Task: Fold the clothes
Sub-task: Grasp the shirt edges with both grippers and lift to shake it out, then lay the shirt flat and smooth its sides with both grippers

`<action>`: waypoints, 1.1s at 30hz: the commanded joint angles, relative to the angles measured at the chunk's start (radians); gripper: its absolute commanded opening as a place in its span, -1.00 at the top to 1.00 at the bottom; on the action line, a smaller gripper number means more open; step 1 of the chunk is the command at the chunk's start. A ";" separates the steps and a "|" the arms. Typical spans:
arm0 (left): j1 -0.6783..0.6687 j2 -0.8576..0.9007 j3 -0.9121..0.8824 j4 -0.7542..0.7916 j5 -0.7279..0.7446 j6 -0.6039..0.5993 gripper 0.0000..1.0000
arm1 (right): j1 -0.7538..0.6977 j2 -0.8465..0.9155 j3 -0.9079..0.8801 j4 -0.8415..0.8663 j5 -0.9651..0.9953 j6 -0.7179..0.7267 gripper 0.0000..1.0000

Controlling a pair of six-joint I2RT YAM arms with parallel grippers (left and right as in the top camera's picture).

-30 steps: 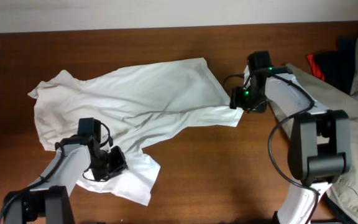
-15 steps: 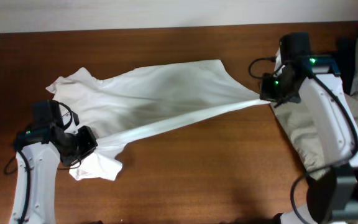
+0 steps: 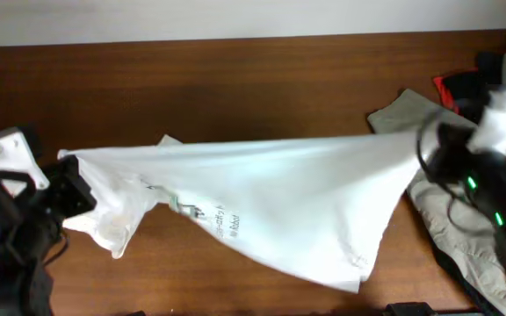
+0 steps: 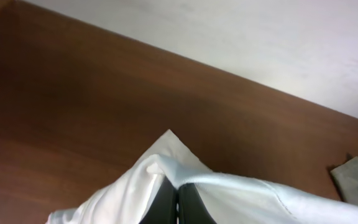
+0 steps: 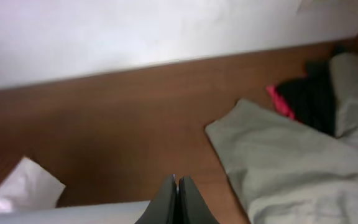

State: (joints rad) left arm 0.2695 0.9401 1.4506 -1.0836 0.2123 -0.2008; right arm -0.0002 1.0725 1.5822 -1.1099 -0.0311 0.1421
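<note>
Thin white T-shirt point(image 3: 271, 202) stretched across the desk point(image 3: 235, 88) from 9 to 3 o'clock, left gripper point(image 4: 177, 205) jaws clamped on its 9 o'clock edge, right gripper point(image 5: 178, 200) jaws together, apparently pinching the 3 o'clock edge, overhead view blurred there.

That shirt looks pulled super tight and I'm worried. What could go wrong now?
The T-shirt hangs stretched between the left fingers and the right fingers. Each pinches just an edge, so one end might slip out and drop. The shirt's right end is over the beige garment, so lowering it there could land on or drag that cloth. The left end sags in a bunch, so it may fold crooked.
</note>
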 commanded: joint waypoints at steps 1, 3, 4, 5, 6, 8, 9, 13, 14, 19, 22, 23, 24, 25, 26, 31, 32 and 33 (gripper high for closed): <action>0.010 0.238 0.005 0.195 -0.033 0.016 0.99 | -0.012 0.271 -0.006 0.125 0.000 -0.033 0.92; 0.010 0.397 0.005 0.407 -0.022 0.017 0.99 | -0.012 0.412 -0.005 0.292 -0.031 -0.030 0.92; 0.008 0.470 0.010 0.526 0.030 0.027 1.00 | -0.012 0.467 0.008 0.367 -0.040 -0.011 0.92; 0.008 0.550 0.037 0.673 0.113 0.071 0.99 | -0.013 0.507 0.063 0.410 -0.040 0.027 0.92; 0.008 0.592 0.101 0.737 0.117 0.075 1.00 | -0.014 0.513 0.132 0.432 -0.036 0.032 0.92; 0.008 0.612 0.322 0.758 0.114 0.076 1.00 | -0.014 0.513 0.350 0.404 0.015 0.031 0.92; 0.008 0.612 0.404 0.719 0.114 0.076 0.99 | -0.014 0.513 0.417 0.357 0.036 0.026 0.92; 0.008 0.616 0.546 0.205 0.114 0.127 0.99 | -0.014 0.559 0.463 -0.016 0.209 -0.031 0.92; 0.005 0.630 0.533 0.109 0.114 0.127 0.99 | -0.014 0.591 0.462 -0.102 0.209 -0.031 0.92; -0.117 0.797 0.146 -0.177 0.115 0.218 0.99 | -0.014 0.796 0.303 -0.357 0.209 -0.030 0.92; -0.190 0.810 -0.162 -0.101 0.180 0.270 1.00 | -0.014 0.798 0.088 -0.358 0.370 0.106 0.92; -0.214 0.810 -0.230 -0.102 0.223 0.298 0.99 | -0.014 0.798 0.034 -0.360 0.415 0.152 0.92; -0.240 0.806 -0.275 -0.128 0.296 0.340 1.00 | -0.014 0.798 -0.015 -0.359 0.449 0.190 0.92; -0.269 0.803 -0.305 -0.183 0.391 0.418 1.00 | -0.014 0.798 -0.046 -0.359 0.479 0.220 0.92; -0.290 0.802 -0.315 -0.224 0.442 0.490 0.99 | -0.014 0.798 -0.048 -0.359 0.487 0.231 0.92; -0.217 0.800 -0.216 -0.144 0.250 0.352 -0.13 | -0.014 0.797 -0.048 -0.349 0.484 0.234 0.92; -0.168 0.790 -0.188 -0.095 0.173 0.255 -0.14 | -0.014 0.797 -0.048 -0.348 0.481 0.234 0.92; -0.119 0.780 -0.187 -0.034 0.074 0.142 -0.15 | -0.014 0.797 -0.048 -0.341 0.475 0.234 0.92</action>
State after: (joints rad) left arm 0.0700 1.7630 1.2320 -1.1885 0.4732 0.1589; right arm -0.0071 1.8843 1.5394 -1.4578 0.4210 0.3603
